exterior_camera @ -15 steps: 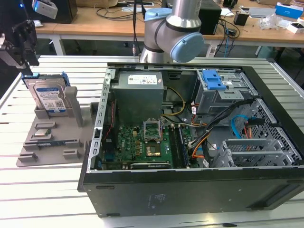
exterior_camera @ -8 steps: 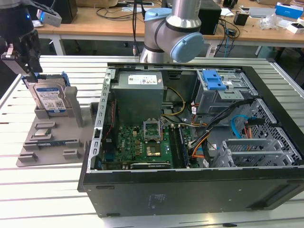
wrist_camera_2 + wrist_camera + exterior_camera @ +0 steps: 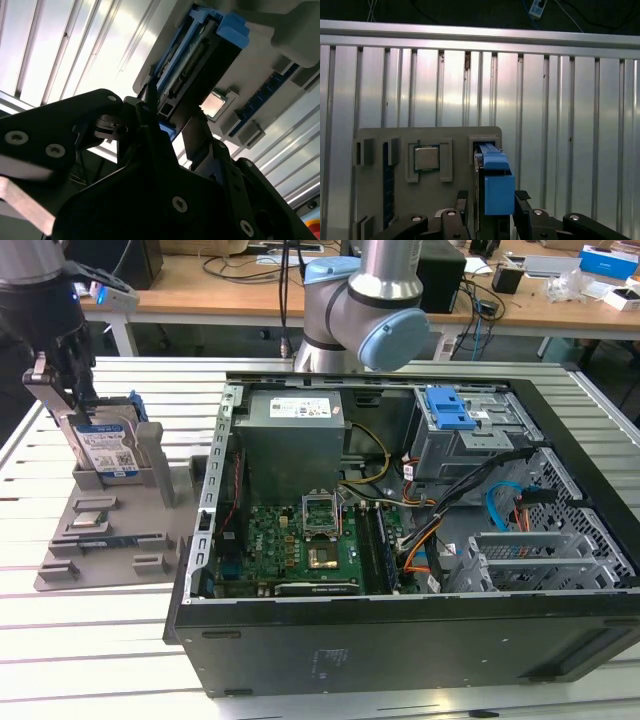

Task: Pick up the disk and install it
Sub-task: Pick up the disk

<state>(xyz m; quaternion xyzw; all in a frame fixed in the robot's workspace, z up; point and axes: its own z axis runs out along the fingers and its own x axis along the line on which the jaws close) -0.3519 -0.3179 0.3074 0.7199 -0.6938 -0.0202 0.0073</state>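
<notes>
The end effector (image 3: 491, 202) is open around the disk (image 3: 108, 448), with a black finger (image 3: 521, 202) on each side of its bright blue frame. The disk is standing on edge in a grey holder (image 3: 100, 540) at the exterior view's left, showing a silver face and a blue-and-white label too small to read. The holder is sitting on a shiny ribbed worktop (image 3: 90, 660) beside an open computer case (image 3: 400, 640).

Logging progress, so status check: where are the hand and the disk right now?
Hand at top of disk. Disk upright in grey holder, outside the open case. No obstruction seen.
</notes>
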